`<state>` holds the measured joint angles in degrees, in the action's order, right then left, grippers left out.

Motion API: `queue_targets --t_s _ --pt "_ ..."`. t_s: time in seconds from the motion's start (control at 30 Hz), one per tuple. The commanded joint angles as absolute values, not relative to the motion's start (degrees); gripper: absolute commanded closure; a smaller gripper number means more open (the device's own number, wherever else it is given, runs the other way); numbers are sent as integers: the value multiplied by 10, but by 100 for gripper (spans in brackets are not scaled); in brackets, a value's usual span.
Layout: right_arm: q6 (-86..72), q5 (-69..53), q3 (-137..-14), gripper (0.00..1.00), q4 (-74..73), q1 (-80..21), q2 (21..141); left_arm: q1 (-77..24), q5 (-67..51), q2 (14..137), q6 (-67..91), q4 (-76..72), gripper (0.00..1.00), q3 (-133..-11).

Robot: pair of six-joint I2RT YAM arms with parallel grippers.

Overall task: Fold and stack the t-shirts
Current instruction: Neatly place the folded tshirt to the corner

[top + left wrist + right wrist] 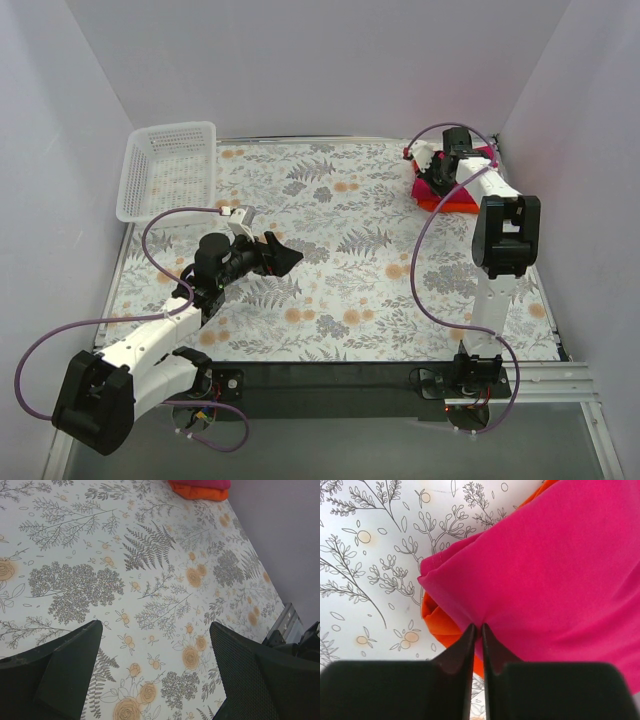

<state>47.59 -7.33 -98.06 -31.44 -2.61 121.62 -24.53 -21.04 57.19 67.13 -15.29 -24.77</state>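
- T-shirts (452,206) sit as one small stack at the far right corner of the table (340,290). The magenta-pink shirt (560,570) lies on top of the orange-red shirt (440,625), whose edge shows beneath it on the left.
- From how the stack lies, I judge the folding done and this a last tidy of the top layer.
- My right gripper (480,630) has its fingers drawn almost together on the near edge of the pink cloth. Creases run toward the tips, so I read it as a pinch on that top layer only, which would let me tug or square it without dragging the orange one.
- The right arm reaches far out over that corner, wrist tipped down onto the stack.
- My left gripper (155,625) stands wide with nothing between the fingers, over bare flowered cloth near the table's left middle and well apart from the shirts. I take it to be parked out of the way.
- The left arm is bent low, forearm angled toward the far right.
- A white mesh basket (170,170) rests at the far left corner, with no shirt in it.
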Motion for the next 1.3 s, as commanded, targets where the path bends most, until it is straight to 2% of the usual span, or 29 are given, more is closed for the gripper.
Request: queue_targets --t_s 0.0,0.07,0.27,0.5,0.9,1.27 --pt "473 -63 -978 92 -290 -25 1195 -243 -217 571 669 -157 18 -247" --pt "469 -69 -974 99 -282 -24 1189 -243 -217 571 670 -156 18 -248" --pt "445 -105 -970 99 -269 -6 1150 -243 -216 570 669 -154 18 -250" --pt "397 -184 -969 99 -259 61 1107 -243 -219 574 669 -156 18 -249" --pt "398 -218 -943 99 -255 72 1116 -243 -223 577 671 -158 18 -248" --pt "266 -260 -969 99 -193 138 1110 -243 -226 584 671 -161 18 -248"
